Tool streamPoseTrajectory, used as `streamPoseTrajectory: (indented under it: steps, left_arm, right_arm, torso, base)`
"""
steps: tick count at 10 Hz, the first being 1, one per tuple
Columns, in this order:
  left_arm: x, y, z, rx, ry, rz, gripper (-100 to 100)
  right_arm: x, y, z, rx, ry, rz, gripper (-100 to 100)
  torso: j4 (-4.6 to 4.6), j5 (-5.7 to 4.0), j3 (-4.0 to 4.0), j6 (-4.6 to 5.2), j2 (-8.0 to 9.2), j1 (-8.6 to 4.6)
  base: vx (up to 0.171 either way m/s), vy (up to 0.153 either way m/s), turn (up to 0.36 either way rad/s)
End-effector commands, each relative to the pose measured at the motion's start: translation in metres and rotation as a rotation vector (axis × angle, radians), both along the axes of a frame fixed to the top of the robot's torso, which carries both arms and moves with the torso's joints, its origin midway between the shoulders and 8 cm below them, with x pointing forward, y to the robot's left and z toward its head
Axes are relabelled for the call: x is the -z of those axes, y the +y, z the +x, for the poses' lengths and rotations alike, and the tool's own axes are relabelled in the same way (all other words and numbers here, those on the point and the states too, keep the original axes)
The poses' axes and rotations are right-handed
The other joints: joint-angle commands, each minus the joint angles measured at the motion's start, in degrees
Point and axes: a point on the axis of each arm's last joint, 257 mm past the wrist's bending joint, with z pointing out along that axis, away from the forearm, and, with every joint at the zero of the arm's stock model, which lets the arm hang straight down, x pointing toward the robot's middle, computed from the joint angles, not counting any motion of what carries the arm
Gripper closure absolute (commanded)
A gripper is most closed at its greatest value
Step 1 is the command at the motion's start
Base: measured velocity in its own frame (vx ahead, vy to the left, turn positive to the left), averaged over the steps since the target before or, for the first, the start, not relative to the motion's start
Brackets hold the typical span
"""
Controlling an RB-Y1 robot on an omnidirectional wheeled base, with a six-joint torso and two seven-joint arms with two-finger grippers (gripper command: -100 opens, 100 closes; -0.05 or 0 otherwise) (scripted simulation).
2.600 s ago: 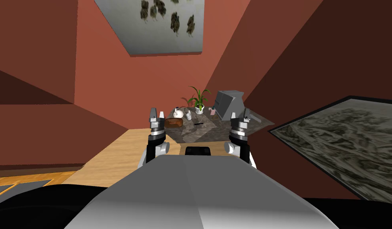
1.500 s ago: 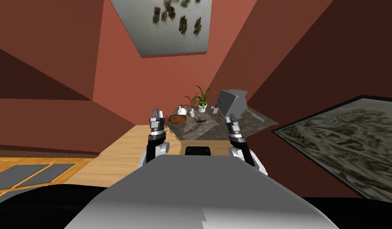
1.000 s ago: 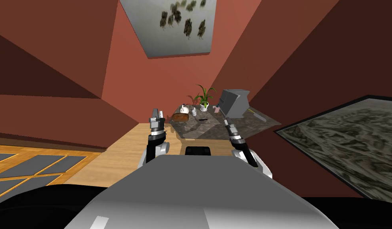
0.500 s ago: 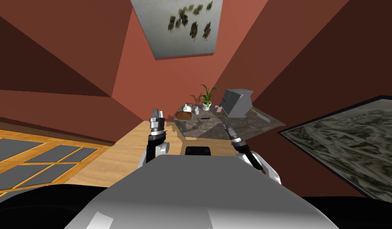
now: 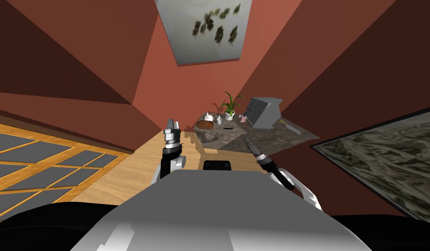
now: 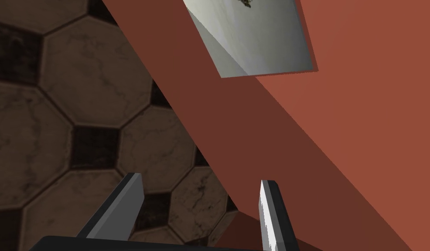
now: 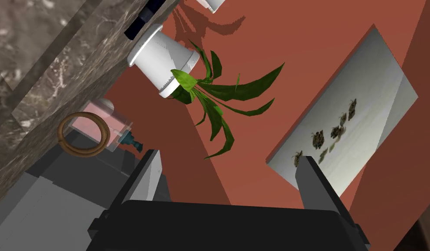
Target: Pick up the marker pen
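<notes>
The marker pen [image 5: 227,128] is a short black stick lying on the marble-topped table [image 5: 262,140], in front of a white plant pot. In the right wrist view a black rod end [image 7: 142,19] beside the pot looks like that pen. My right gripper [image 5: 247,142] hangs low over the table's near edge, short of the pen, and points toward the table's back. Its fingers stand open with nothing between them [image 7: 231,174]. My left gripper [image 5: 171,122] is raised upright to the left of the table, open and empty [image 6: 199,205].
On the table stand a potted plant [image 7: 162,65], a pink bottle [image 7: 100,120], a brown ring [image 7: 83,135], a grey box [image 5: 264,112], a white cup [image 5: 219,121], a white teapot [image 5: 208,117] and a brown loaf of bread. Red walls close in behind and to the right.
My view has swung, so the table has slid right and farther off. My right arm has sunk and stretched out toward the table. The left arm has kept its pose.
</notes>
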Motion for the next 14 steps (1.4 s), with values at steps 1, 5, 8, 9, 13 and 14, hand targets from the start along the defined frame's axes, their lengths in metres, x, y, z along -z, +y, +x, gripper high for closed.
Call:
streamPoseTrajectory:
  steps: [1, 5, 8, 9, 13, 14]
  left_arm:
    - [0.000, 0.000, 0.000, 0.000, 0.000, 0.000, 0]
    - [0.000, 0.000, 0.000, 0.000, 0.000, 0.000, 0]
    - [0.000, 0.000, 0.000, 0.000, 0.000, 0.000, 0]
    - [0.000, 0.000, 0.000, 0.000, 0.000, 0.000, 0]
    - [0.000, 0.000, 0.000, 0.000, 0.000, 0.000, 0]
    - [0.000, 0.000, 0.000, 0.000, 0.000, 0.000, 0]
  right_arm:
    - [0.025, -0.008, -0.013, -0.015, 0.058, -0.070, -100]
    - [0.071, -0.032, -0.040, -0.069, 0.175, -0.239, -100]
    - [0.091, -0.050, -0.056, -0.107, 0.236, -0.341, -100]
    - [0.110, -0.061, -0.073, -0.122, 0.284, -0.399, -100]
    - [0.144, -0.104, -0.112, -0.186, 0.401, -0.583, -100]
    - [0.143, -0.107, -0.112, -0.197, 0.403, -0.600, -100]
  torso:
    - [0.00, 0.00, 0.00, 0.00, 0.00, 0.00]
    - [-0.02, 0.00, -0.04, -0.01, -0.07, 0.02]
    - [-0.02, 0.00, -0.04, -0.02, -0.07, 0.07]
    - [-0.02, 0.02, -0.05, 0.00, -0.09, 0.06]
    - [-0.04, 0.03, -0.12, 0.01, -0.21, 0.09]
    - [-0.05, 0.03, -0.13, -0.02, -0.22, 0.14]
  base:
    - [-0.058, 0.081, 0.135]
    - [-0.056, 0.069, 0.096]
    - [-0.049, 0.073, 0.092]
    - [-0.031, 0.101, 0.167]
    - [-0.016, 0.093, 0.110]
    - [-0.002, 0.078, 0.101]
